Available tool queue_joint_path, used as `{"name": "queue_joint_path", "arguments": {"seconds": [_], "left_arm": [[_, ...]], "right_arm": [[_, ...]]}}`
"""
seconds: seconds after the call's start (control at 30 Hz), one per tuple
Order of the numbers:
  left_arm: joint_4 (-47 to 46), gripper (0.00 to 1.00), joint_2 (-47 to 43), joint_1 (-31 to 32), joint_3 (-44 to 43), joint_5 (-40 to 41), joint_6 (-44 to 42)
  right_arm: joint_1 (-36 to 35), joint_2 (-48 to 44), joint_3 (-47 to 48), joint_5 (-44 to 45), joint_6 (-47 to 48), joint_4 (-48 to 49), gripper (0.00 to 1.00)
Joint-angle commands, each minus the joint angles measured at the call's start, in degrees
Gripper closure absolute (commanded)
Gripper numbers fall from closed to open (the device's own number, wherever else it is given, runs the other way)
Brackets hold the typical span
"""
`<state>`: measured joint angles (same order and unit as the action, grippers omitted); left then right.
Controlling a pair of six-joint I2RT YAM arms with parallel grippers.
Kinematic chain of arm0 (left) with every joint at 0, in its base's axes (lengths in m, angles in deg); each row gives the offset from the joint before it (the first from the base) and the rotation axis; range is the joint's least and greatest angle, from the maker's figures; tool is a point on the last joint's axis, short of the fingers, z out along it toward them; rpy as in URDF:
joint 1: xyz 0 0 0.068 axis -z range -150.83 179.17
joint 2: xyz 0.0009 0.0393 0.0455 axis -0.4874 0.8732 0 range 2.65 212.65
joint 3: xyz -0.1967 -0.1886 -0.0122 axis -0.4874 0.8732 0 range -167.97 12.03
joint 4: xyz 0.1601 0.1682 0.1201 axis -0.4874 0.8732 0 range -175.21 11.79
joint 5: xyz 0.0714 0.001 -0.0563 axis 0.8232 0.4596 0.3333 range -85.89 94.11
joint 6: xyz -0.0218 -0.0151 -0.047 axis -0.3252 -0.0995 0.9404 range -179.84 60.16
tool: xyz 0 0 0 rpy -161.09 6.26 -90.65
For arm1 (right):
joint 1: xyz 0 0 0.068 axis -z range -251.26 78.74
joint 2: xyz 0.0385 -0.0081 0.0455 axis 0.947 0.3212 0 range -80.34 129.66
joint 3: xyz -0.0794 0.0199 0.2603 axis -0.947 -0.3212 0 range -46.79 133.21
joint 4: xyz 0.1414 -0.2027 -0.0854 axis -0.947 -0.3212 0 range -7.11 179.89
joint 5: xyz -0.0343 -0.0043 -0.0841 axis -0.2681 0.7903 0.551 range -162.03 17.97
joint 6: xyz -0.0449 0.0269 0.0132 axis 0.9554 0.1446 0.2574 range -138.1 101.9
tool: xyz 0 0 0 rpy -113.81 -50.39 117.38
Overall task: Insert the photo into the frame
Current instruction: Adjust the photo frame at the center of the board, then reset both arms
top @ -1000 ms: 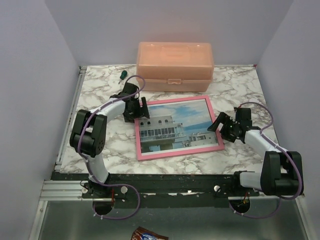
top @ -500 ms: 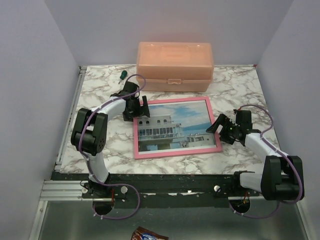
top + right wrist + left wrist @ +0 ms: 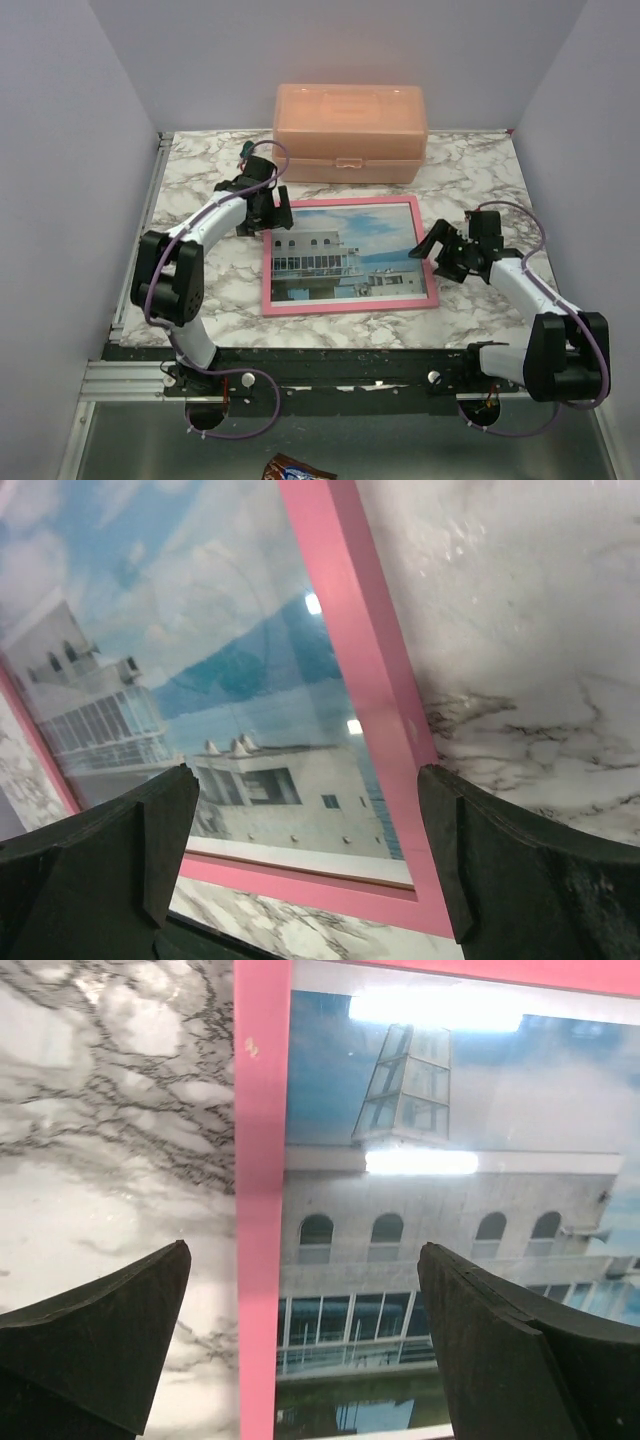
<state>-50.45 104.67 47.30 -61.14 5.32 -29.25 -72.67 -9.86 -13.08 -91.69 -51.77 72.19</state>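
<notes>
Frame [image 3: 350, 305], pink face up: flat on marble table [image 3: 200, 290], approx. centre, long sides running L–R, slightly skewed. Just in front of closed pink plastic box [image 3: 350, 120] at rear; not touching it.

Photo [image 3: 345, 255]: inside frame opening, lying flat, pink border visible on all 4 sides. White multi-storey bldg against blue sky and water. Light reflections across glossy surface in L wrist view.

L gripper [image 3: 264, 212]: at frame's rear-L corner, pointing down. Jaws apart, nothing between pads. In L wrist view, L gripper [image 3: 303, 1252] straddling frame's L rail: one finger [image 3: 100, 1330] over bare marble, the other [image 3: 520, 1350] over photo. Contact w/ surface: cannot tell.

R gripper [image 3: 437, 257]: at frame's R edge, approx. mid-length. Jaws spread wide, nothing held. In R wrist view, R gripper [image 3: 305, 775] straddling R rail: one finger [image 3: 100, 860] over photo, the other [image 3: 530, 870] over marble. One frame corner visible low in that view. Contact: cannot tell.

Small green-handled tool [image 3: 243, 151]: on table at rear-L, close beside L arm, partly hidden.
</notes>
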Motion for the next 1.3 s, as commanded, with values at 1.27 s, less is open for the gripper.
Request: {"name": "queue_joint_path", "arguments": {"seconds": [1.27], "left_arm": [[-51.73, 0.01, -72.5, -0.11, 60.98, 19.66, -18.39]], "right_arm": [[-0.34, -14.74, -10.22, 21.78, 16.34, 36.0, 0.01]]}}
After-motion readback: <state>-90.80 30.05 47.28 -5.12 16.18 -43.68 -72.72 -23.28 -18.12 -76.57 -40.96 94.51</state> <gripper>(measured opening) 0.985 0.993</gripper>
